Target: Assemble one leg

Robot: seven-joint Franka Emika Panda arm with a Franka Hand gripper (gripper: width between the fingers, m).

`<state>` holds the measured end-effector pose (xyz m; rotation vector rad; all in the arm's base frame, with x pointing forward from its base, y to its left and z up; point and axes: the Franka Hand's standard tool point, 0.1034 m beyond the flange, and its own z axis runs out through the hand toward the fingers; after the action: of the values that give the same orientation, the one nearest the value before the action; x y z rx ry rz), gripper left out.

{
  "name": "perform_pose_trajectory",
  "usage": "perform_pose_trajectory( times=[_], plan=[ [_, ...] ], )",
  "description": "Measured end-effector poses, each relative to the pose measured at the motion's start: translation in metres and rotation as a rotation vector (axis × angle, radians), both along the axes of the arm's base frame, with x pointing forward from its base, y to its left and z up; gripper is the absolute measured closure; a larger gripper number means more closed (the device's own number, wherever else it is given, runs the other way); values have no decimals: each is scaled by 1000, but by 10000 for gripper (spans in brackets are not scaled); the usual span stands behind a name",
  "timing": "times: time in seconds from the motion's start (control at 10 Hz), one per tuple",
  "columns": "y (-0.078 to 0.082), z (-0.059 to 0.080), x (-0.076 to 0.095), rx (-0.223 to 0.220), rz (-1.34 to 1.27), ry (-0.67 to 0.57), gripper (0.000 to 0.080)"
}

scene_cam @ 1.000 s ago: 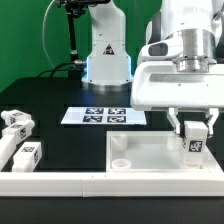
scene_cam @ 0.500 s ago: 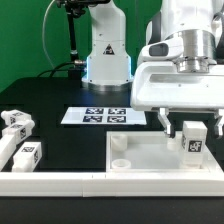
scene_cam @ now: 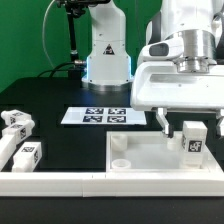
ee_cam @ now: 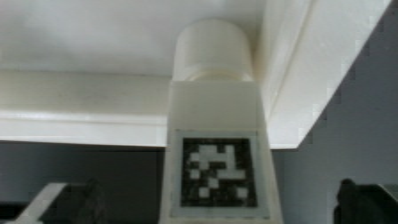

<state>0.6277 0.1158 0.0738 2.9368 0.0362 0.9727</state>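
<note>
Loose white parts (scene_cam: 24,150): seen lying on the black bench (scene_cam: 60,140), well apart from the jaws, toward the exterior view's left.
Marker board (scene_cam: 104,116): laid flat on the bench, apart from the jaws, on the side toward the exterior view's left.
White panel (scene_cam: 150,162): laid flat on the bench beneath the jaws, with its recessed holes (scene_cam: 120,160) seen at the end farthest from them.
Leg (scene_cam: 193,143): stood upright on the panel, directly between the jaws. Its tag (ee_cam: 221,172) is turned toward the wrist camera and the panel's round corner socket is seen at its lower end. Whether that end is seated in a hole cannot be told.
Jaws: released and spread wide. A gap is seen on each side of the leg, which is touched by neither finger (ee_cam: 63,200).
</note>
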Motion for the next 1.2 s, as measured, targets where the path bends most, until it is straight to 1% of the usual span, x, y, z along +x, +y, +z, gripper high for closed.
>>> perform_pose_trajectory(
  times=[0.1,0.3,0.4,0.5,0.6,0.8,0.9,1.0,1.1,1.2],
  plan=[
    [-1,0,0,-3,2,13,150],
    [-6,17,3,25,-20,97,150],
    [-4,18,1,49,-46,144,150],
    [1,20,1,68,-63,165,150],
    [-1,20,2,61,-57,154,150],
    [-7,14,1,59,-65,186,150],
    [-2,13,3,71,-73,251,150],
    [1,13,4,77,-82,342,150],
    [-4,14,7,77,-96,446,150],
    [-10,14,11,79,-112,524,150]
  ],
)
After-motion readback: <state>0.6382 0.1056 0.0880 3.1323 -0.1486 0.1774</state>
